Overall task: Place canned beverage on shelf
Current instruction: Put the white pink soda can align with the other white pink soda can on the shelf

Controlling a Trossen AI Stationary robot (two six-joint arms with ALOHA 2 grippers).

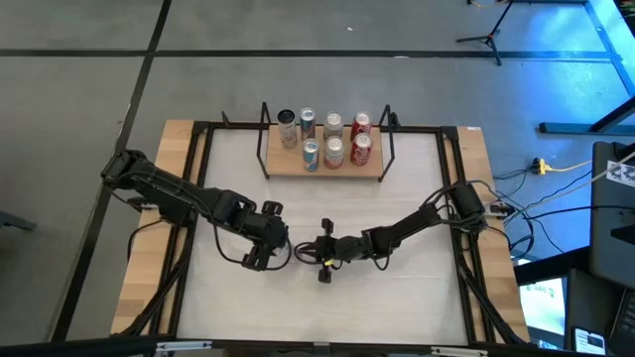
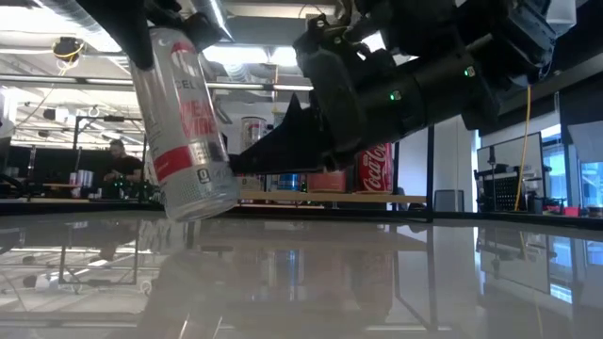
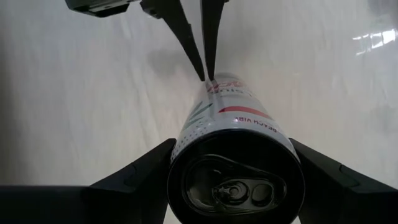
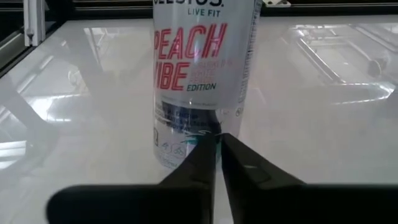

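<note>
A tall white canned beverage [image 2: 184, 122] with red lettering hangs tilted just over the white table, near its middle. My left gripper [image 1: 260, 256] is shut on its upper end. From the table's right, my right gripper [image 4: 217, 149] is shut, and its tips are at the can's lower side. The shelf [image 1: 342, 171], a light-wood board with black rod uprights, stands at the table's far edge and carries several cans [image 1: 332, 139]. In the high view my left gripper hides the held can. My left gripper pinches the can's upper end [image 3: 186, 143], just below the rim, between its two fingers [image 3: 130, 177], one on each side. It comes slanting down from above. The can hangs tilted, its top [image 3: 233, 186] toward the wrist and its bottom [image 2: 198, 202] clear of the table. My right gripper meets the can's lower side wall [image 4: 199, 127] with its shut fingertips [image 3: 205, 59]. The fingers come nearly level from the table's right and point across the can. They lie against the wall without closing on it.
Black frame bars [image 1: 198, 178] run along the table's left and right sides. Bare white tabletop [image 1: 327, 203] lies between the grippers and the shelf. A red cola can [image 2: 377, 169] shows on the shelf behind my right arm. A person [image 2: 118, 160] sits far off in the room.
</note>
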